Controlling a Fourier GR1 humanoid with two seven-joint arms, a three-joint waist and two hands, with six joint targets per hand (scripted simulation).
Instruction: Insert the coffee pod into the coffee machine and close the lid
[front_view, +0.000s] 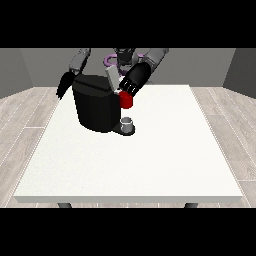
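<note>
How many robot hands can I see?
2. One hand is at the view's right, over the coffee machine, just above a red thing at the machine. The other hand hangs at the view's left, beside the machine.

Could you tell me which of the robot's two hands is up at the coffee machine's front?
The hand at the view's right: it is by the red thing at the machine. The other hand hangs beside the machine, at the view's left.

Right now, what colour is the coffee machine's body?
Black, seen in the front view: the coffee machine stands on the white table.
</note>
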